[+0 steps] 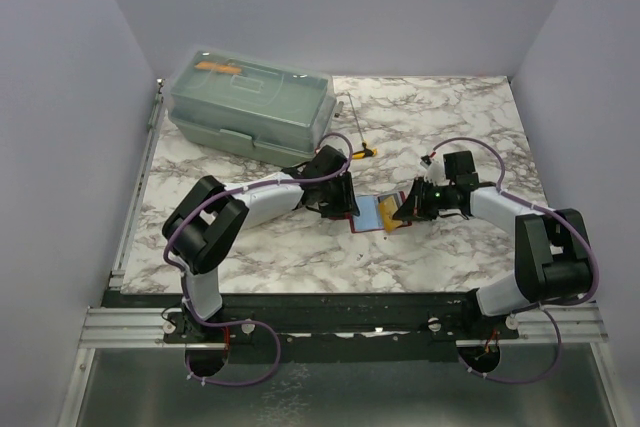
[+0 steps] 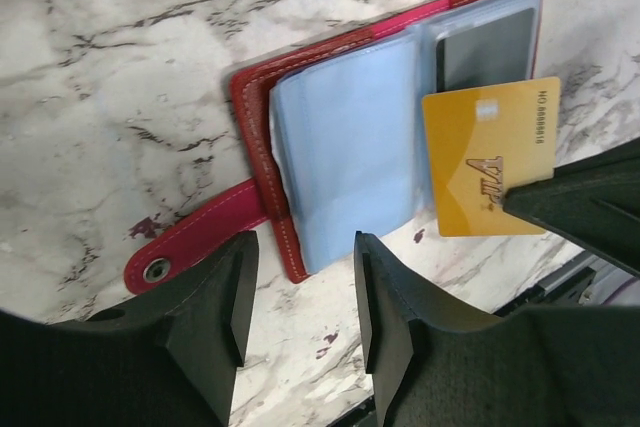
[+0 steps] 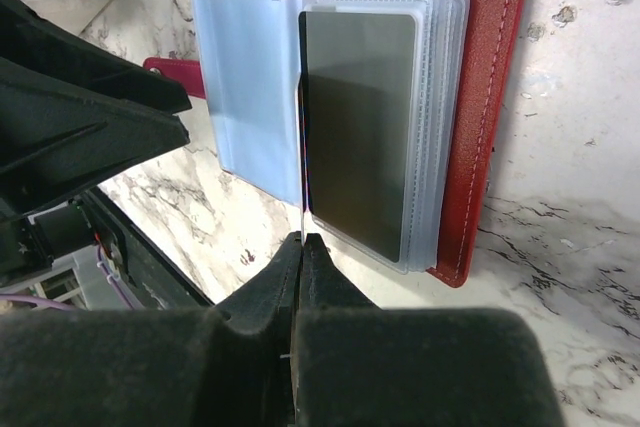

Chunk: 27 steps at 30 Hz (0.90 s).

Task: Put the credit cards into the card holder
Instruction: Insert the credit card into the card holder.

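The red card holder (image 1: 368, 214) lies open on the marble table, clear sleeves fanned out (image 2: 345, 152). A dark grey credit card (image 3: 360, 127) sits inside a sleeve on the right half and also shows in the left wrist view (image 2: 487, 47). My right gripper (image 3: 303, 239) is shut on a gold credit card (image 2: 490, 162), held on edge (image 3: 301, 162) between the sleeves at the holder's middle. My left gripper (image 2: 300, 277) is open and empty just off the holder's strap side (image 2: 190, 242), low over the table.
A grey-green plastic box (image 1: 250, 102) stands at the back left. A thin tool with a yellow and black handle (image 1: 362, 145) lies behind the arms. The table's front rail (image 1: 340, 312) is near both arm bases.
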Motion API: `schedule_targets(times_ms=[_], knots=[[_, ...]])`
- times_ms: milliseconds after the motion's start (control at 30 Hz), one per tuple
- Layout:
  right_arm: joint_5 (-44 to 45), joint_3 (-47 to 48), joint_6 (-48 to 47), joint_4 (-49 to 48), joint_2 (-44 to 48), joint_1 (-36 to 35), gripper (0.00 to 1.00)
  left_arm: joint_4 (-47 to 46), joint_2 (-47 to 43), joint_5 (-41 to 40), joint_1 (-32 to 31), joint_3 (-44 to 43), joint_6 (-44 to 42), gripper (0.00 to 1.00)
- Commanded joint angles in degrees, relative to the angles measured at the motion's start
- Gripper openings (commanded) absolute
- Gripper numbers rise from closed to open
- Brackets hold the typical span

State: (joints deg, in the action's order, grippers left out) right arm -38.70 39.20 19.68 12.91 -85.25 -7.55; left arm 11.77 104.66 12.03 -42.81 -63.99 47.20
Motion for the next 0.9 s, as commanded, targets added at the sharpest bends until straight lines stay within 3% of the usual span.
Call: schedule_targets(times_ms=[0,300,633,867], knots=[[-2.49,-0.62,-0.57,-1.13,0.56,0.00,0.00,3.95,1.34,-4.19,0.15,-1.28,-0.80,0.50],[-6.33,-1.08,-0.92,-3.85,-2.55,0.04,0.00,5.01,4.00,-6.03,0.13,-1.84,-0.71,0.51],[-7.71,-0.62,-1.74,-5.87,-5.78,-0.01,0.00,5.85,4.47,-7.20,0.18,-2.14,-1.91,0.38],[-3.72,0.53,-2.51,-7.29,-8.44,0.00,0.00,6.25,4.47,-6.85,0.18,-2.29,-2.20,0.35]])
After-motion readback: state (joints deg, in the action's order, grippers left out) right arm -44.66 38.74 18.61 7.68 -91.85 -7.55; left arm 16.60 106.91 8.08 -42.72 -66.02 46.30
